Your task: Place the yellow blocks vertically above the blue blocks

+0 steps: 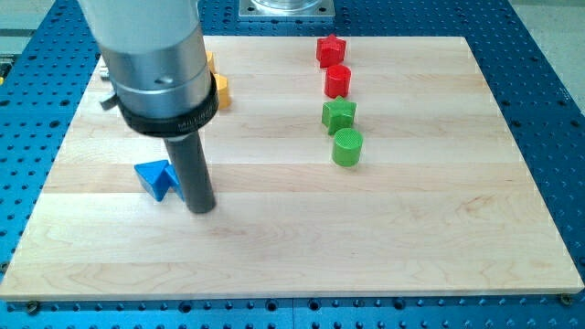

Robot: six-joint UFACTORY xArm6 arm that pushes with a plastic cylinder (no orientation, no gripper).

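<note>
You have one arm here, and it ends in a straight dark rod. There is no claw on it, so nothing can open, close or grip. My tip (201, 208) sits on the pale wooden tabletop (411, 247), on the left side and fairly near you.

A blue plastic triangle-shaped block (155, 177) lies just left of my tip, touching the rod or very close to it. A bit more blue peeks out beside the rod (180, 190). It may be a second blue block, but the rod hides it, so you cannot tell.

The yellow plastic blocks (219, 89) are farther away, at the far left. The big silver arm body (155, 64) covers most of them. You only see small yellow edges, so their shapes and their number are not clear.

Over on the right, well apart from all this, four blocks stand in a line going from far to near: a red star-shaped block (330, 49), a red round block (337, 80), a green star-shaped block (338, 115) and a green round block (346, 146).

The yellow already looks farther back than the blue, but it may not be lined up straight yet.

Here is what could go wrong. My tip is so close to the blue triangle that any move to the left may bump it and spoil its place. The triangle could also spin when pushed on a corner. And you cannot see the yellow blocks well, so you may push one off the far edge.
</note>
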